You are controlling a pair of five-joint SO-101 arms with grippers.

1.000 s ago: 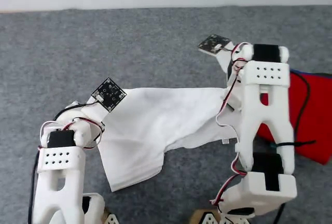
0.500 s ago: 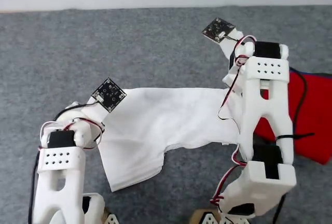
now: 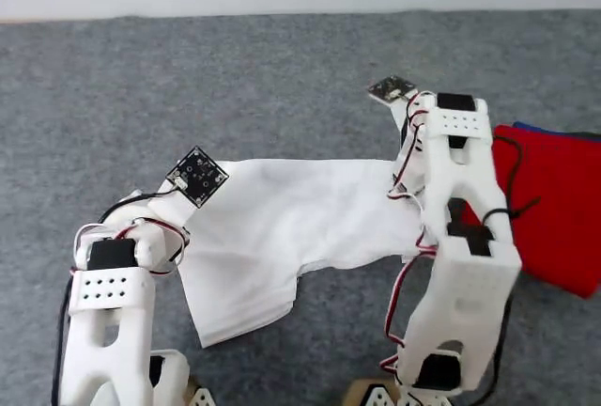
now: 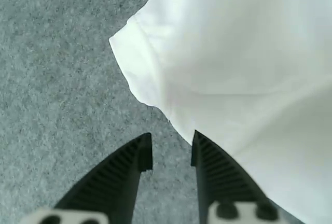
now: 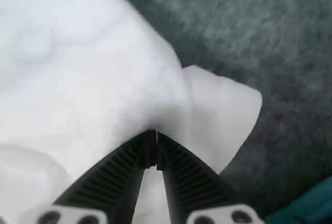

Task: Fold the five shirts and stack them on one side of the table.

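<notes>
A white shirt (image 3: 282, 227) lies crumpled and partly spread across the middle of the grey table (image 3: 282, 68). My left gripper (image 4: 171, 149) stands open at the shirt's left corner (image 4: 140, 63), one finger touching the cloth's edge, the other over bare carpet. My right gripper (image 5: 156, 149) is shut on a fold of the white shirt (image 5: 78, 68) at its right edge, under the right arm (image 3: 455, 190). A red shirt (image 3: 554, 209) lies folded at the right side, over a blue one whose edge (image 3: 537, 128) peeks out.
The grey carpet surface runs to a pale wall at the back. Open carpet lies behind the shirt and at the far left. The left arm's base (image 3: 108, 331) and the right arm's base (image 3: 451, 331) stand along the near edge.
The right arm has swung, first away from the near edge, then back toward it and slightly left, and its gripper has come down and closed on the cloth. The left arm and most of the shirt stayed put.
</notes>
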